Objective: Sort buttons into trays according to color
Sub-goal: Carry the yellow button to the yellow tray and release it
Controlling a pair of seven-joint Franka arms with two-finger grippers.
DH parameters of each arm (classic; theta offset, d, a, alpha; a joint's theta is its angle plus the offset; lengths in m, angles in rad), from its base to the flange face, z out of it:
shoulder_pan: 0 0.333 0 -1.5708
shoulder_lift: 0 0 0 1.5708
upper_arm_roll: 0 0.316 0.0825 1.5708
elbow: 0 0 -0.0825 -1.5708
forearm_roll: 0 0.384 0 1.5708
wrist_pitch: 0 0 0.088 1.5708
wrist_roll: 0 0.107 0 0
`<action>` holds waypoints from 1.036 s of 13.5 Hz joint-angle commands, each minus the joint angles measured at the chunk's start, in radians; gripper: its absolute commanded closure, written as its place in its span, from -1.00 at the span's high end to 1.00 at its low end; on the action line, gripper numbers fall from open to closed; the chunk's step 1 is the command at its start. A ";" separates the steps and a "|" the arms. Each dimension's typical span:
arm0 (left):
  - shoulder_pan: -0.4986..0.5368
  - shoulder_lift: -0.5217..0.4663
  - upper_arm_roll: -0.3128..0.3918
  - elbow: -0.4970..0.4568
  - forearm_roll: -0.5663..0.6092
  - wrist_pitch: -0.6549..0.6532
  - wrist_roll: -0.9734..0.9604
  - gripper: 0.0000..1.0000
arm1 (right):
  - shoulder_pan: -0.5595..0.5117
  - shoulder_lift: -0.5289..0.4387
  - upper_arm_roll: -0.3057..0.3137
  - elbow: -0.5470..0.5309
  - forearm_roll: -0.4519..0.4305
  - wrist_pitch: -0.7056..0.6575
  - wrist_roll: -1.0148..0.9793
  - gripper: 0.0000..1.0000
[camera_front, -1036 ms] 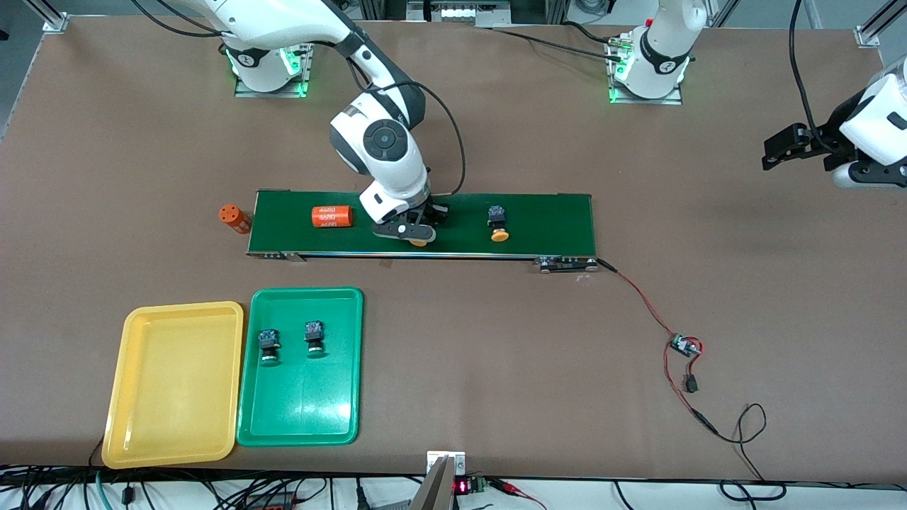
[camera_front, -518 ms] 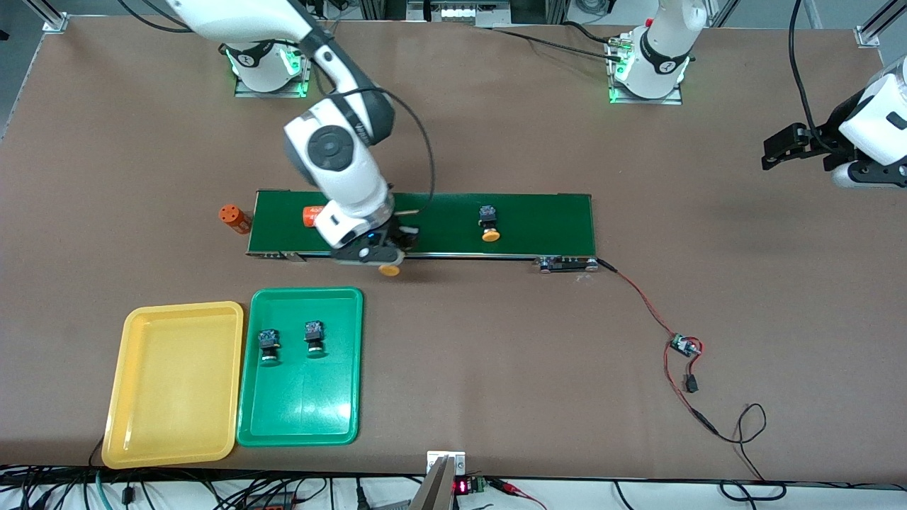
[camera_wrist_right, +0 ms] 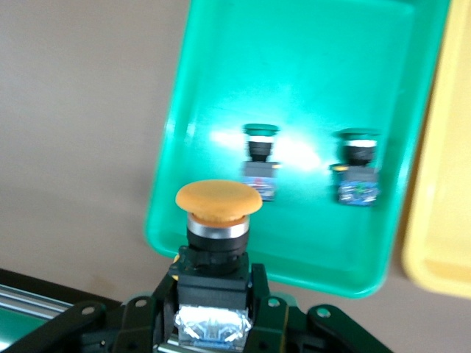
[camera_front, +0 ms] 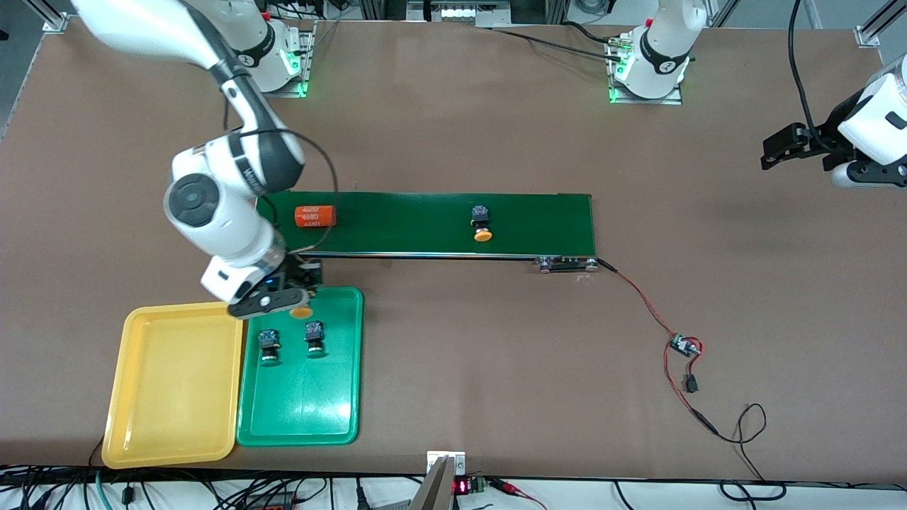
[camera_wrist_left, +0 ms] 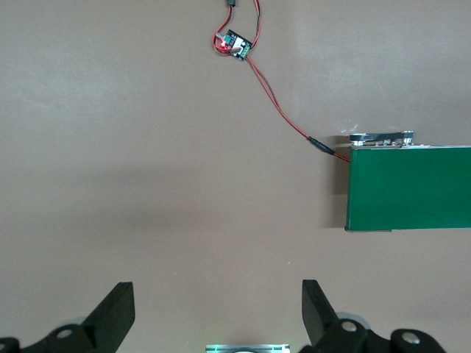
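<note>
Two green buttons point(camera_front: 290, 343) in green tray point(camera_front: 312, 418) (orange: two, one on belt point(camera_front: 425, 223))

The shallow green plastic tray point(camera_wrist_right: 221, 95) is glossy, throwing white glare around the two green-capped black-and-blue plastic buttons point(camera_wrist_right: 260, 162) in it. Beside it, the shallow yellow plastic tray point(camera_front: 142, 397) looks smooth with a softer sheen. The round orange-yellow button cap point(camera_wrist_right: 218, 199) is matt above a shiny metal collar. The brown desk point(camera_front: 496, 368) is matt.
</note>
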 commanded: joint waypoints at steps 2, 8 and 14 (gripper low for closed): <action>0.000 -0.006 -0.005 0.014 0.021 -0.019 0.006 1.00 | -0.116 0.008 0.015 0.007 -0.010 -0.048 -0.229 -0.74; 0.000 -0.006 -0.003 0.013 0.021 -0.022 0.008 1.00 | -0.294 0.106 0.011 0.012 -0.052 0.016 -0.442 -0.73; 0.000 -0.006 -0.011 0.014 0.021 -0.024 0.004 1.00 | -0.329 0.220 -0.074 0.021 -0.093 0.192 -0.474 -0.68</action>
